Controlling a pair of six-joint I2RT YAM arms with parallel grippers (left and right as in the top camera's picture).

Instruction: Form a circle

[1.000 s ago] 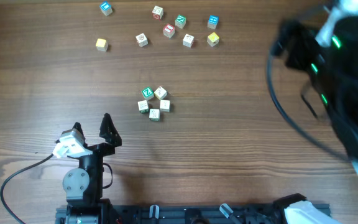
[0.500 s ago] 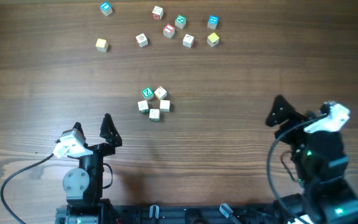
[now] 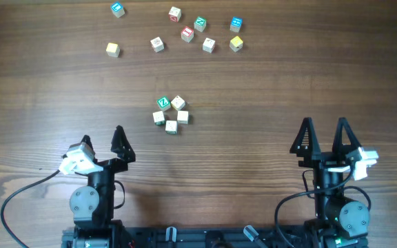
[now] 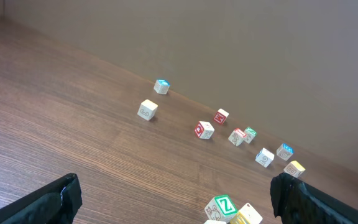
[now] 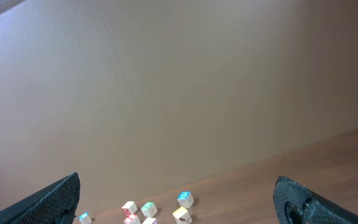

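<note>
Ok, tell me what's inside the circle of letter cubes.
From overhead, the circle is five cubes packed close, the green-faced cube among them. Only a sliver of bare table shows in the middle, nothing on it. The wood under each cube is covered.

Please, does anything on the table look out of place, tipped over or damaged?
Nothing stands out. The circle is a tight ring of five cubes, none stacked. The loose cubes lie scattered farther away, apart from it. The left pincer and the right pincer stand open, touching no cube.
</note>
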